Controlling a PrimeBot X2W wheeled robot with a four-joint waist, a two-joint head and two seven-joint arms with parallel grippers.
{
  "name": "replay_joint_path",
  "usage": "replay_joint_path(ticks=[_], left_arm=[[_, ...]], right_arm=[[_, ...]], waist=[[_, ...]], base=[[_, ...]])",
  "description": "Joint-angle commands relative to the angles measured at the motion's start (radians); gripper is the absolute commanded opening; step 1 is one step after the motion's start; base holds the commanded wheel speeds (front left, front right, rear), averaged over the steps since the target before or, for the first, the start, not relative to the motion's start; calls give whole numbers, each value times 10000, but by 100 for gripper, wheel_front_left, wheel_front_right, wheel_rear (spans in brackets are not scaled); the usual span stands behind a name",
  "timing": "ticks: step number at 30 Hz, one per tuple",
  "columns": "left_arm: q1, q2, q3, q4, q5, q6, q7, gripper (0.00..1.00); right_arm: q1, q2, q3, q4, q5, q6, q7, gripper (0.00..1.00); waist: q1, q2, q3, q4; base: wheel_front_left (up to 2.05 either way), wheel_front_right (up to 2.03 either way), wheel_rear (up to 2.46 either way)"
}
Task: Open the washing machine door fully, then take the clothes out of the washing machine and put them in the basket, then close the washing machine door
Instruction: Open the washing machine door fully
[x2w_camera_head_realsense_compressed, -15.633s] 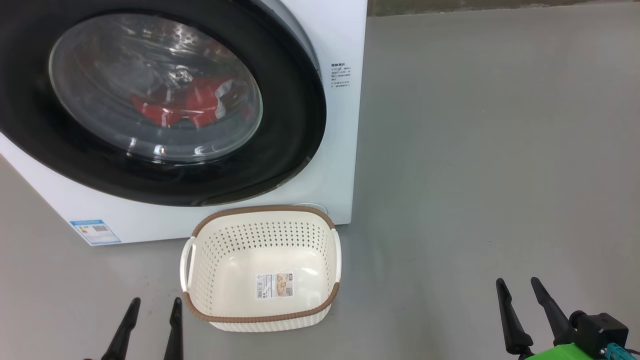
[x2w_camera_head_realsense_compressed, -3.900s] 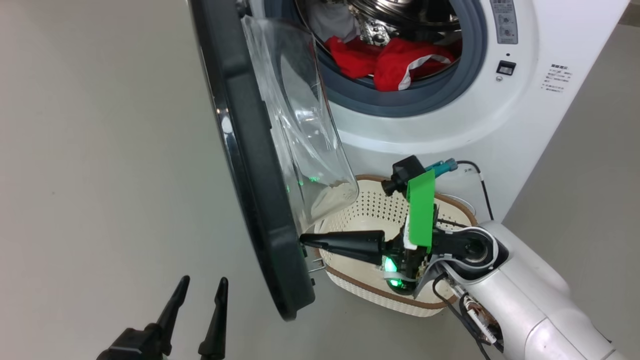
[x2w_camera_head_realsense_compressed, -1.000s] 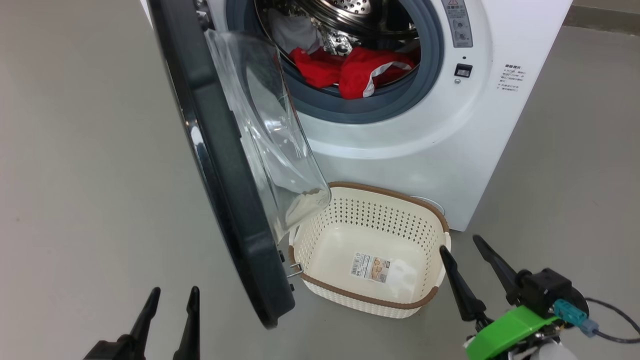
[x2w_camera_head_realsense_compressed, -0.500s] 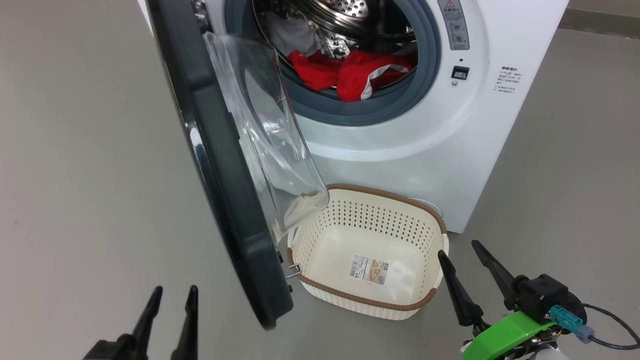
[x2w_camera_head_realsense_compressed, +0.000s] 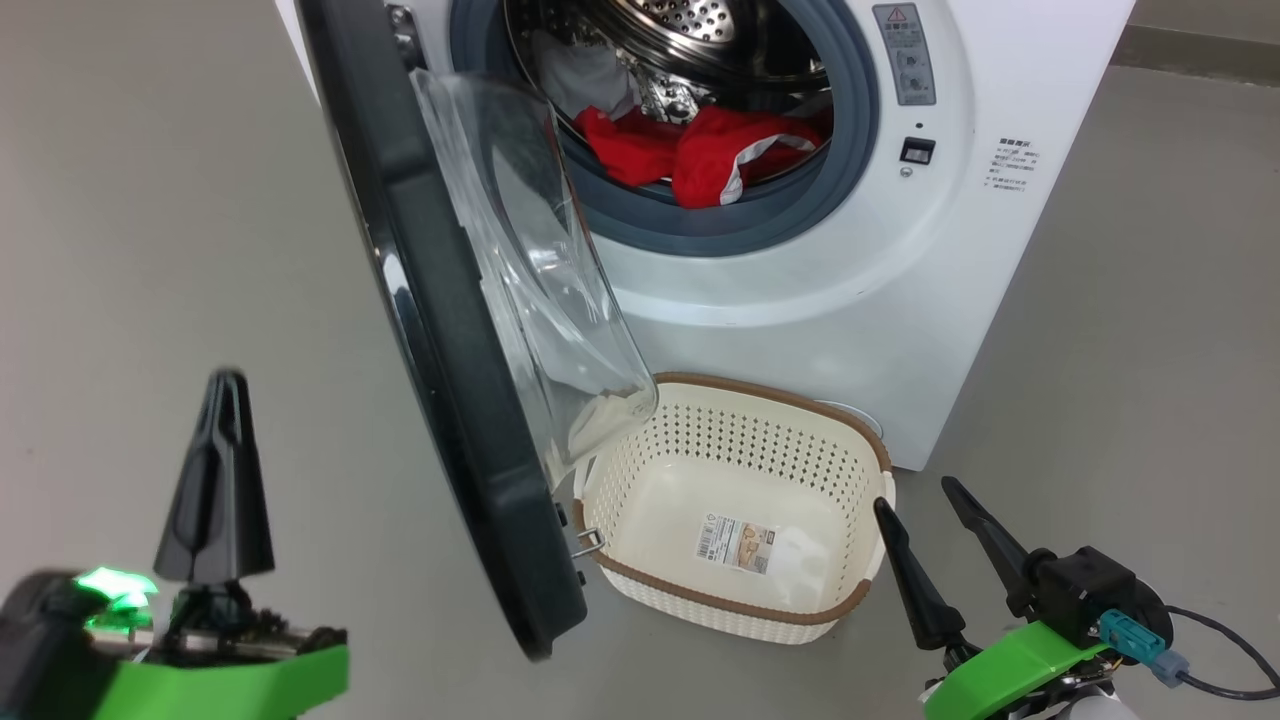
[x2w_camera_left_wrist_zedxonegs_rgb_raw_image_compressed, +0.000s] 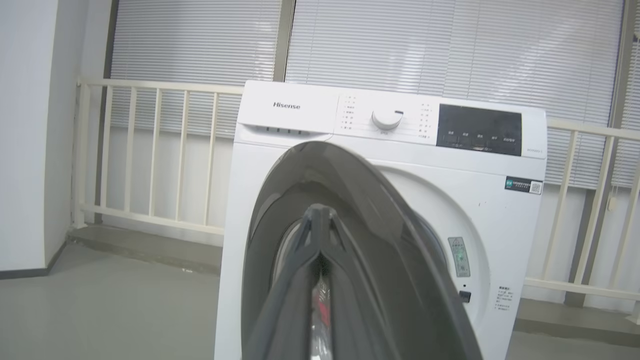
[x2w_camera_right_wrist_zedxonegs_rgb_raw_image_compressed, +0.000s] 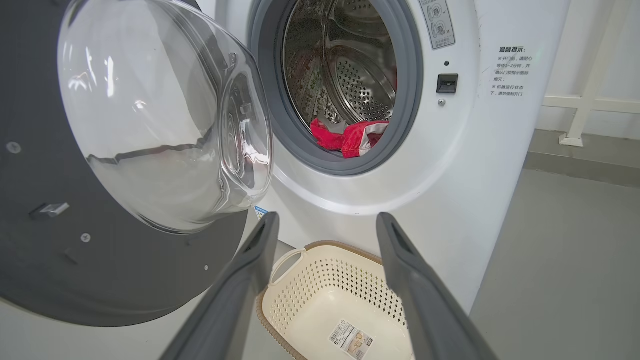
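The washing machine has its door swung out, edge-on to me, with the glass bowl facing the drum. Red clothes with white trim and a white garment lie in the drum mouth. The cream basket stands on the floor below the opening, holding no clothes. My left gripper is raised at lower left, shut on nothing, left of the door. In the left wrist view its closed fingers point at the door's dark outer face. My right gripper is open beside the basket's right end, aimed at the drum's clothes.
Grey floor surrounds the machine, with wide room on the left and right. A white railing and window blinds stand behind it. A pale wall is on the far left. A cable trails from my right wrist.
My left gripper has shut and risen higher in the head view, left of the door. The door has swung open and the right gripper has moved; the clothes and basket have barely shifted.
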Motion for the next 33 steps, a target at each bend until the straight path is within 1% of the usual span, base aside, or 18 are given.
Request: replay_joint_path(ticks=[1, 5, 6, 9, 11, 13, 17, 21, 22, 25, 33], left_arm=[[-363, 139, 118, -720, -133, -62, -78, 0], [-269, 139, -1037, -1633, -281, -62, -78, 0], [-269, 139, -1037, -1633, -281, -62, -78, 0], [-51, 139, -2324, -1771, -271, -62, -78, 0], [123, 139, -3193, -1546, -162, -63, -78, 0], [308, 139, -3789, -1186, -368, -63, -78, 0], [469, 139, -4532, -252, -514, -63, -78, 0], [429, 139, -4799, 628, -748, -63, -78, 0], [384, 139, -4807, 1084, -839, -63, -78, 0], [325, 139, -4690, 1681, -1100, -63, -78, 0], [111, 139, -4338, 2380, -1595, -63, -78, 0]], right_arm=[[-85, -5, 155, -301, -71, 73, -91, 100], [-105, 3, 174, -325, -50, 73, -91, 100], [-105, 3, 174, -325, -50, 73, -91, 100], [-123, 12, 181, -351, -39, 73, -91, 100], [-137, 20, 187, -362, -31, 73, -91, 100], [-152, 23, 200, -368, -30, 73, -91, 100], [-175, 24, 235, -353, -24, 73, -91, 100], [-194, 23, 237, -332, -23, 73, -91, 100], [-205, 23, 242, -335, -24, 73, -91, 100], [-204, 27, 244, -332, -30, 73, -91, 100], [-203, 28, 256, -368, -24, 73, -91, 100]], waist=[[0, -1, 2, -5], [0, -1, -7, -54], [0, -1, -7, -54], [0, -1, 2, -89], [0, -1, 16, -109], [0, -1, 31, -124], [0, -1, 54, -146], [0, -1, 75, -151], [0, -1, 76, -163], [0, -1, 64, -180], [0, -1, 46, -186]], base=[[0, 0, 0], [0, 0, 0], [0, 0, 0], [0, 0, 0], [0, 0, 0], [0, 0, 0], [0, 0, 0], [0, 0, 0], [0, 0, 0], [0, 0, 0], [0, 0, 0]])
